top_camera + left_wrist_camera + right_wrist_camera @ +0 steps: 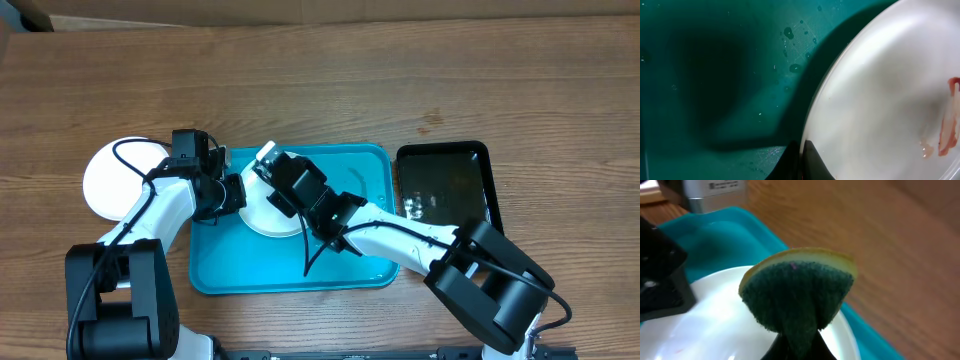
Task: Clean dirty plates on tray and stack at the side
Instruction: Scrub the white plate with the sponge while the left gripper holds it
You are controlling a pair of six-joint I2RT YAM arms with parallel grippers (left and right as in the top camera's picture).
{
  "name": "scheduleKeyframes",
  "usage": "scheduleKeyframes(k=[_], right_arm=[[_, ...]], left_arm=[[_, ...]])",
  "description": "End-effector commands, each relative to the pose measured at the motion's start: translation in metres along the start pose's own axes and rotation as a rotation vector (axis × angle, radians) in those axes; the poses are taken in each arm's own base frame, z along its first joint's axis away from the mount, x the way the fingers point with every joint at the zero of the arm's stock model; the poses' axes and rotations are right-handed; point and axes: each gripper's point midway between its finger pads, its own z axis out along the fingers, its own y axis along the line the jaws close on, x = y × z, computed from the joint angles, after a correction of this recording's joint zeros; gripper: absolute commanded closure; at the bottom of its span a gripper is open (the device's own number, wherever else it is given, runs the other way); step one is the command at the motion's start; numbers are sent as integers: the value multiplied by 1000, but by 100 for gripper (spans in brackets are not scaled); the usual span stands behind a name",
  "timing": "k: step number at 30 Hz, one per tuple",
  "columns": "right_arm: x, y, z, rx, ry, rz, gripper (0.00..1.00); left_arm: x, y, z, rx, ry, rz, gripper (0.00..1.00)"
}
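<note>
A white plate (262, 218) lies in the left half of the turquoise tray (225, 265). My left gripper (236, 196) is shut on its left rim; the left wrist view shows the fingers (802, 164) pinching the rim of the plate (875, 90), which carries a red-brown smear (949, 122). My right gripper (280, 180) is shut on a green-yellow sponge (265, 155). In the right wrist view the sponge (800, 287) is held by the fingers (797, 347) just above the plate's (710, 325) far edge, dark green side facing the camera. Another white plate (105, 180) lies on the table, left of the tray.
A smaller glossy black tray (445, 185) lies right of the turquoise tray. Water drops dot the tray floor (790, 50). The right arm crosses the tray's middle diagonally. Bare wooden table (350, 80) lies behind both trays.
</note>
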Motion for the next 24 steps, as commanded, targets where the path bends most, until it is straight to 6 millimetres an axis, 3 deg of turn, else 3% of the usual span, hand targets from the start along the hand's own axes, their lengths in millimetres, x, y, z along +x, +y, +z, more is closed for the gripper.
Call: scheduleKeyframes(k=[1,4,6,18,24], right_arm=[[-13,-12,-2,20,-29,-161,96],[0,7,-2,-110,0,-279,96],[7,10,-2,-144,20,-334,96],[18,-20,4,-174,31,-341,96],[16,-21,4,-224,2,-356,96]], left_arm=[[2,0,3,9,11,18,96],[2,0,3,9,12,17,96],[2,0,3,9,11,17,96],[2,0,3,9,11,18,96],[2,0,3,8,11,17,96]])
